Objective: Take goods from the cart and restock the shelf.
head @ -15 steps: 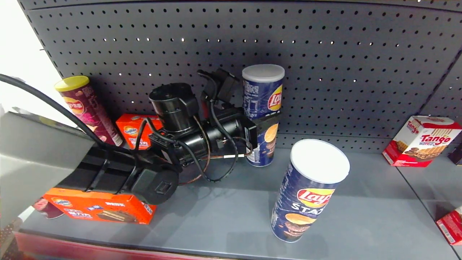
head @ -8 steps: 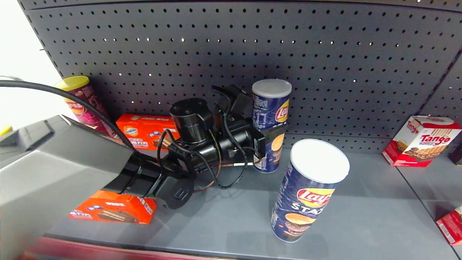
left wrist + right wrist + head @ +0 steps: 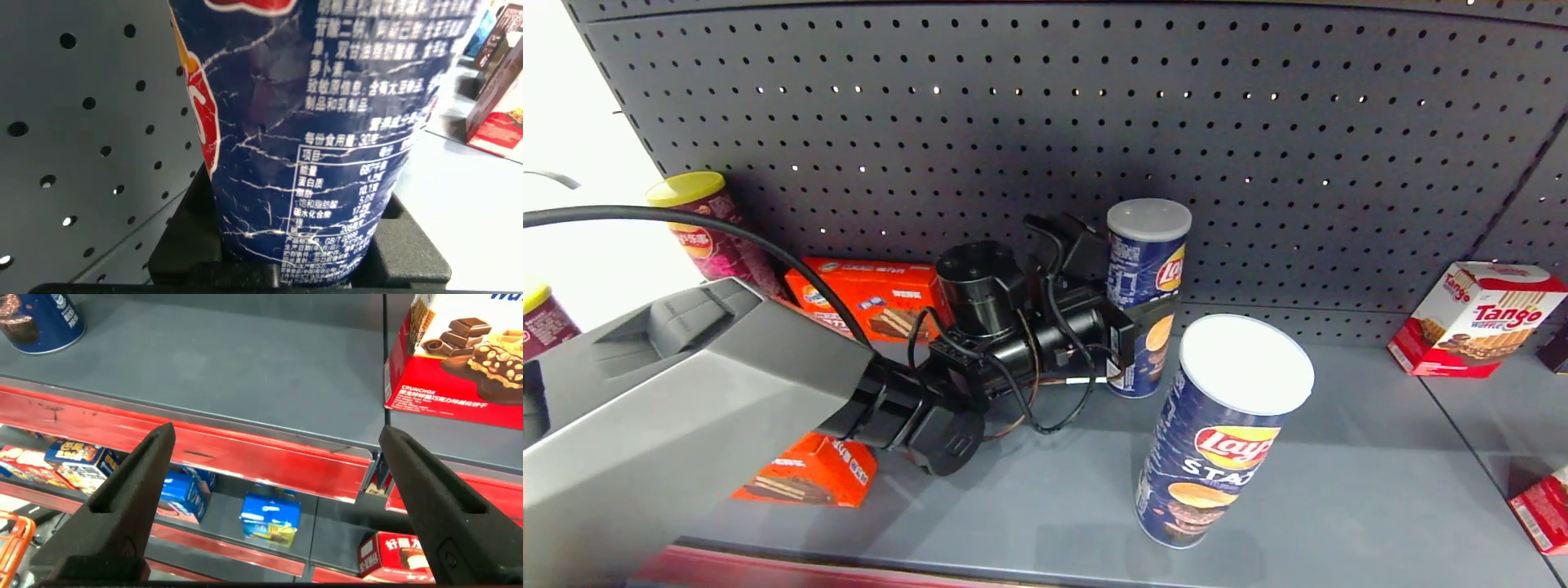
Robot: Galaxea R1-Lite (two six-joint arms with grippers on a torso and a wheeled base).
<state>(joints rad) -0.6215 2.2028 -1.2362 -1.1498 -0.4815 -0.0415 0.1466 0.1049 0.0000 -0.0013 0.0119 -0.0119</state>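
Your right gripper [image 3: 274, 514] hangs nearest, just off the red front lip of the shelf [image 3: 1029, 498], its jaws spread wide with nothing between them. On the deck, the front chip can [image 3: 1217, 441] stands upright near the edge, at about 5 o'clock from the one you are carrying. That held chip can [image 3: 1147, 261] is upright farther back, close to the pegboard [image 3: 1045, 106]. Your left gripper [image 3: 1150, 317] comes in from 9 o'clock and is clamped across its lower half, jaws snug against both sides of the tube. I can't tell whether its base touches the deck. Expect it to be light, a thin cardboard tube with a slick printed skin. It is probably stiff enough for a modest squeeze but likely to dent under a hard one (and the crisps inside won't forgive a knock). Grip it low to mid body as you have it, never by the plastic lid. An orange box [image 3: 866, 294] lies at 9 o'clock, against the back.
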